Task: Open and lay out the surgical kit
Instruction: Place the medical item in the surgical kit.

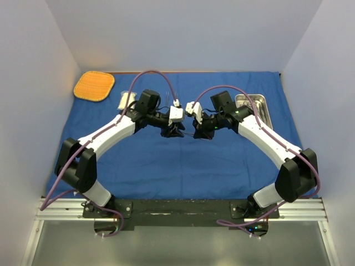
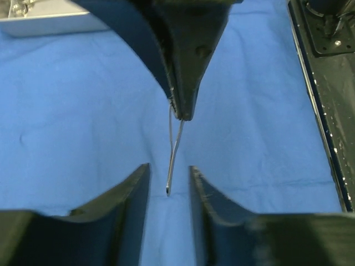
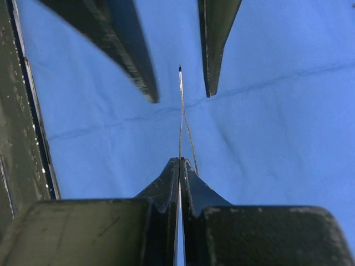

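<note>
Over the large blue cloth wrap's (image 1: 166, 166) middle, the right gripper (image 3: 181, 166) pinches the slim shiny steel forceps (image 2: 174, 155), likely light, springy and slippery, its free tip, the spot to grasp, between the left gripper's (image 2: 169, 177) narrowly parted fingers.

Centre: forceps (image 2: 173, 160) between left claw (image 1: 173, 131) and right claw (image 1: 198, 133), over cloth wrap (image 1: 166, 160). Tray (image 1: 249, 97) on wrap, far right; gauze pack (image 1: 126, 100) on wrap, far left; mat (image 1: 94, 86) on wrap's far-left corner.
</note>
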`<action>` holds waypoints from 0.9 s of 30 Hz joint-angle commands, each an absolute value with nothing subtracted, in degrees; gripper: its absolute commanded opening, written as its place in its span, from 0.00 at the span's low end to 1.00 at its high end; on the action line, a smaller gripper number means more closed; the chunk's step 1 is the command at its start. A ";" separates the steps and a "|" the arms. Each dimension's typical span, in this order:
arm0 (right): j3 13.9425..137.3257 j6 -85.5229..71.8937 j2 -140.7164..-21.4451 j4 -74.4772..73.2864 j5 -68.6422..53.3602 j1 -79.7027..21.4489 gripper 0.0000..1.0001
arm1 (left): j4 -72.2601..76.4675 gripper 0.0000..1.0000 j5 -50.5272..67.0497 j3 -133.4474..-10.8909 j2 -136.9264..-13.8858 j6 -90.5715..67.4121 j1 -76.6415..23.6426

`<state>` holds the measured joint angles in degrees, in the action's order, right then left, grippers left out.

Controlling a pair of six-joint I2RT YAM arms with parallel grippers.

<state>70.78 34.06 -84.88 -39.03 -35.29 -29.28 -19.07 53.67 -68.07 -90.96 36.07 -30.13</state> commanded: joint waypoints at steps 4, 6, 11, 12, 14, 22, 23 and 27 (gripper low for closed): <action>72.25 34.72 -83.85 -38.24 -34.81 -29.79 0.00 | -16.09 0.20 51.77 -70.14 -91.84 34.02 -30.50; 72.16 34.45 -84.02 -38.06 -34.45 -29.79 0.00 | -16.08 0.08 51.51 -70.14 -92.11 33.75 -30.50; 71.98 33.40 -83.94 -36.57 -33.40 -29.79 0.04 | -15.29 0.00 49.58 -69.61 -92.11 32.26 -30.50; 71.81 33.22 -83.85 -36.21 -33.31 -29.88 0.11 | -15.21 0.00 48.96 -69.17 -91.76 31.91 -30.50; 71.46 31.56 -83.58 -34.81 -33.31 -29.80 0.36 | -13.28 0.00 45.28 -68.12 -91.32 29.46 -30.41; 68.12 18.31 -81.65 -23.83 -25.50 -29.27 0.70 | 9.62 0.00 17.26 -48.80 -80.08 8.81 -29.09; 67.51 16.54 -81.13 -22.43 -24.27 -28.92 0.72 | 11.32 0.00 13.57 -46.78 -77.20 6.44 -29.09; 63.91 7.31 -79.72 -14.70 -15.22 -27.78 0.84 | 15.81 0.00 -4.08 -36.94 -70.50 -7.61 -29.70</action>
